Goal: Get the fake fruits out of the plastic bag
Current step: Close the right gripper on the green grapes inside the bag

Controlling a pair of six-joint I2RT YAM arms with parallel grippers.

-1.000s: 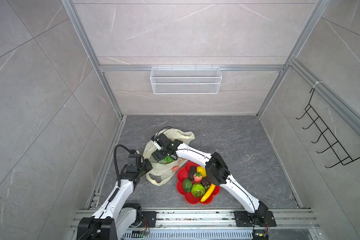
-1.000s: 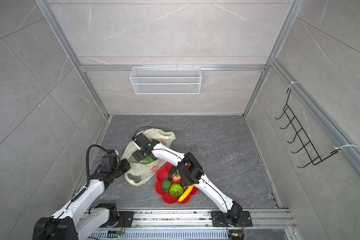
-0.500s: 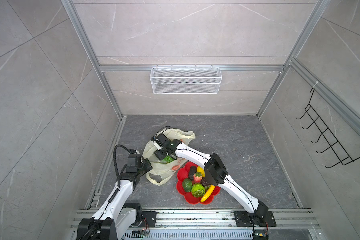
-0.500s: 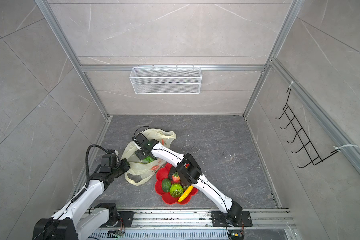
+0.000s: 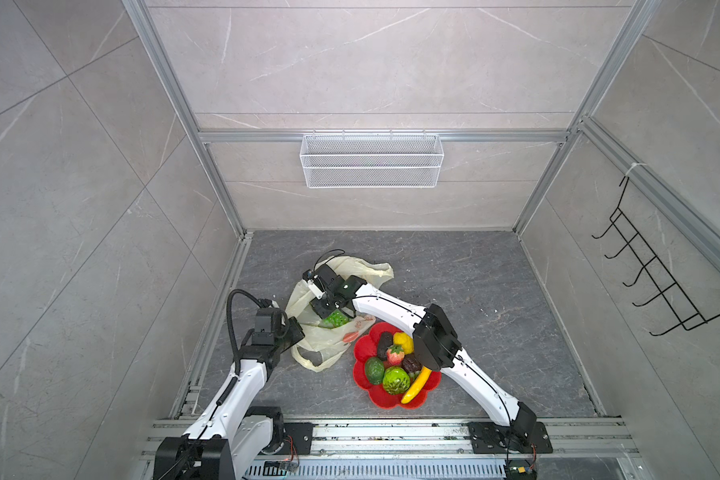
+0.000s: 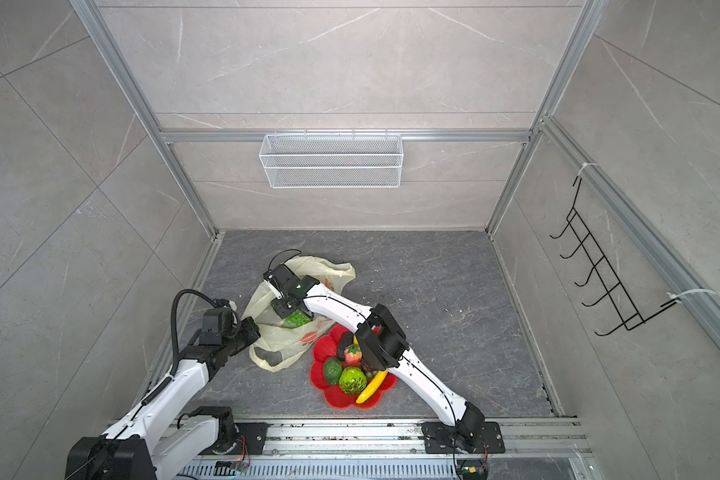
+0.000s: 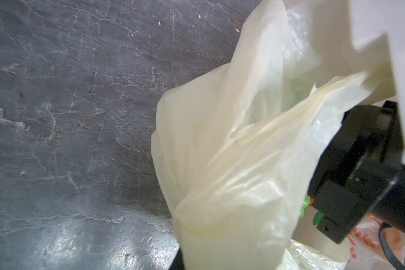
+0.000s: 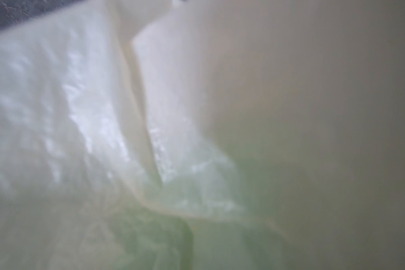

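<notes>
**Clerk:** Entry one, both top views?
**Checker:** Plastic bag (image 5: 323, 343) (image 6: 279, 337), pale yellow and crumpled, on the grey surface (image 5: 495, 291), just beside a red flower-shaped plate (image 5: 362, 353). There are orange-red prints (image 5: 352, 336) on the film, and any lettering is too small to read. A green grape bunch (image 5: 336, 319) (image 6: 298, 319) lies in the bag's open mouth.

**Clerk:** Plate contents?
**Checker:** Seven pieces: dark avocado (image 5: 385, 340), lemon (image 5: 403, 341), strawberry (image 5: 395, 354), dark-brown piece (image 5: 411, 363), green avocado (image 5: 374, 370), knobbly ball (image 5: 395, 380), banana (image 5: 416, 384).

**Clerk:** End effectors?
**Checker:** The left end effector (image 5: 296, 330) (image 6: 252, 330) is clamped tight on the bag's edge. The right end effector (image 5: 329, 308) (image 6: 287, 309) is down in the mouth, directly over the grape bunch. Its jaws are hidden, so I cannot tell its width or whether it holds anything.

**Clerk:** Left wrist view?
**Checker:** The bag film is gathered and drawn toward the lens. Bits of green grape show beside the right arm's black housing (image 7: 355, 182). An orange-red print sits below it, illegible.

**Clerk:** Right wrist view?
**Checker:** Blurred film close to the lens, with a green tint showing through.

**Clerk:** Against the earlier pictures?
**Checker:** The bag, the plate and all seven pieces lie as before. The left end effector is still clamped. The right arm sits at much the same spot over the grapes.
</notes>
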